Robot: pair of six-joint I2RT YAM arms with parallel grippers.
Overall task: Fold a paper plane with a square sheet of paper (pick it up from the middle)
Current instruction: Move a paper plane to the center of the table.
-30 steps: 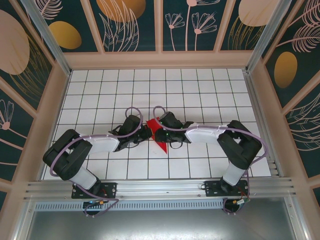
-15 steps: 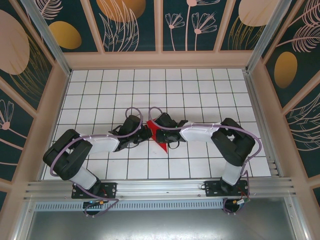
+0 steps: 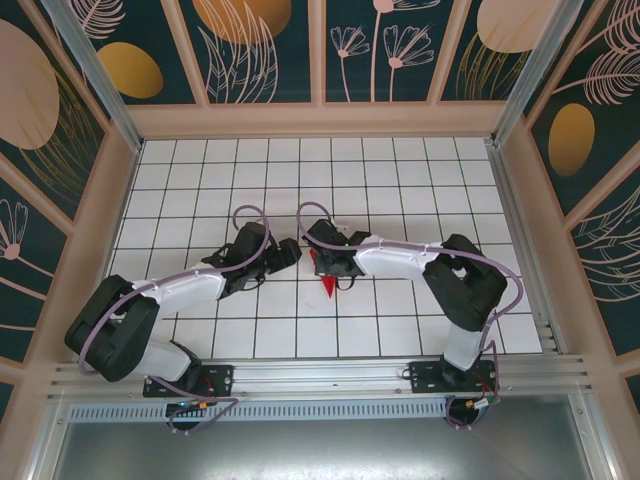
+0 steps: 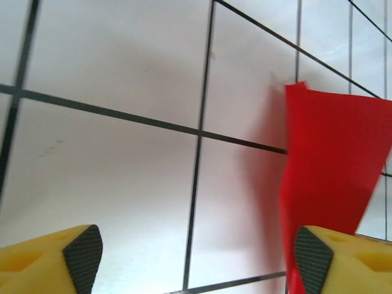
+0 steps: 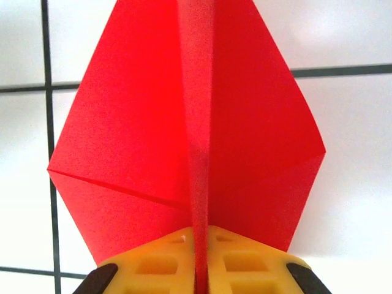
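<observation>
the right fingers (image 5: 153, 269) were clenched on the red paper (image 5: 184, 122). they pinched the raised fold that ran up its middle, one yellow tip tight on each side of the ridge, while the two flaps spread out low to either side. so the long axis of the paper ran straight out from those fingers, along the ridge.

the left fingers (image 4: 49, 260) were released and stood wide apart, with nothing but bare tile between them. one edge of the paper rose just beside the finger on the right of the left wrist view. i couldn't tell whether that finger touched it.

from above, the paper sat near the middle of the tabletop (image 3: 400, 180), mostly tucked under the wrist of the right arm (image 3: 400, 262). its pointed tip poked out toward the near edge where the arms are bolted, so it lay roughly near to far, a little slanted. the left arm (image 3: 190, 290) reached in from the left, its fingers just beside the paper's left flank.

to my eye the right side had the hold and the left was the free one. any next crease would probably need the left fingers to come in sideways, across that long axis, onto the near flap.

there was open room for it, with bare white tiles on every side. the wooden frame (image 3: 320, 120) round the tabletop stood right by the left arm's elbow.
</observation>
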